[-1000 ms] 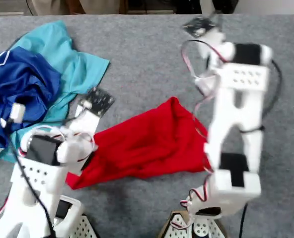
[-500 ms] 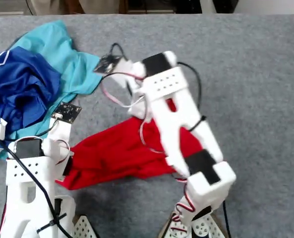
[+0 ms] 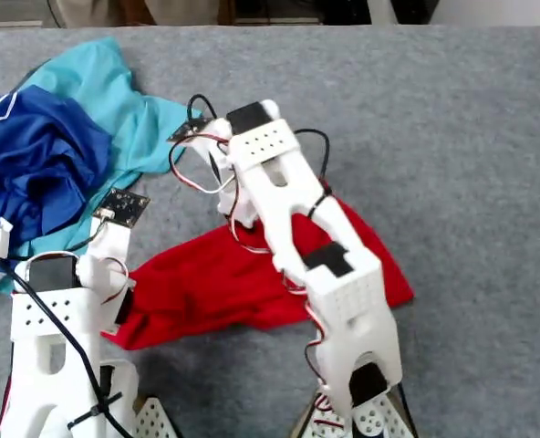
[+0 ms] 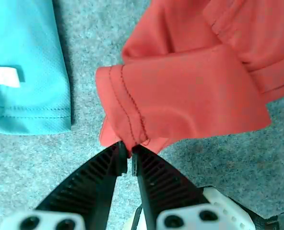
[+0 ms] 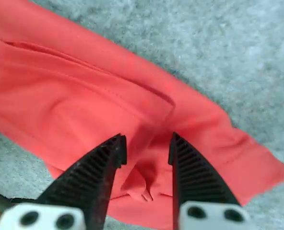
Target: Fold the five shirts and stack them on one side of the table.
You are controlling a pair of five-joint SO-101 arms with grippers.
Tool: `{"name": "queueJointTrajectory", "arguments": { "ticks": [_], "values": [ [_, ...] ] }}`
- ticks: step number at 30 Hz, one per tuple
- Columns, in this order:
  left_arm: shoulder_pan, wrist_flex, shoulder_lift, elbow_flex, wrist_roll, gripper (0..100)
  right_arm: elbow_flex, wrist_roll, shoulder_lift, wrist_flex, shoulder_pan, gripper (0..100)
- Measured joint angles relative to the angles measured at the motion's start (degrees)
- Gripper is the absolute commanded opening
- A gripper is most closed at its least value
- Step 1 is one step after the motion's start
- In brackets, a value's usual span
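**Jaws: one pair pinching, one pair spread**

Left gripper point(image 4: 129, 157) is pressed together on a stitched hem corner of the red shirt point(image 3: 206, 278), which lies crumpled mid-table point(image 3: 452, 137) beside the teal shirt point(image 3: 124, 100) and blue shirt point(image 3: 33, 155). Right gripper point(image 5: 144, 143) hangs with jaws spread over bunched red folds, gripping nothing. Likely risks: the thin hem pinch slipping under a pull, or the right jaws catching doubled layers and twisting the fold.

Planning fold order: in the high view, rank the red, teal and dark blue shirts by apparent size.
1. Red shirt, partly under an arm.
2 and 3. Dark blue shirt and teal shirt look alike; blue overlaps teal, so unranked.
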Motion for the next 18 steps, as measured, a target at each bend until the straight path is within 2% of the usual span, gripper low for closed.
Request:
{"name": "queueJointTrajectory", "arguments": {
  "ticks": [18],
  "values": [
    [0.00, 0.00, 0.00, 0.00, 0.00, 2, -0.35, -0.18, 3.52, -0.53, 0.00, 15.3]
  ]
}}
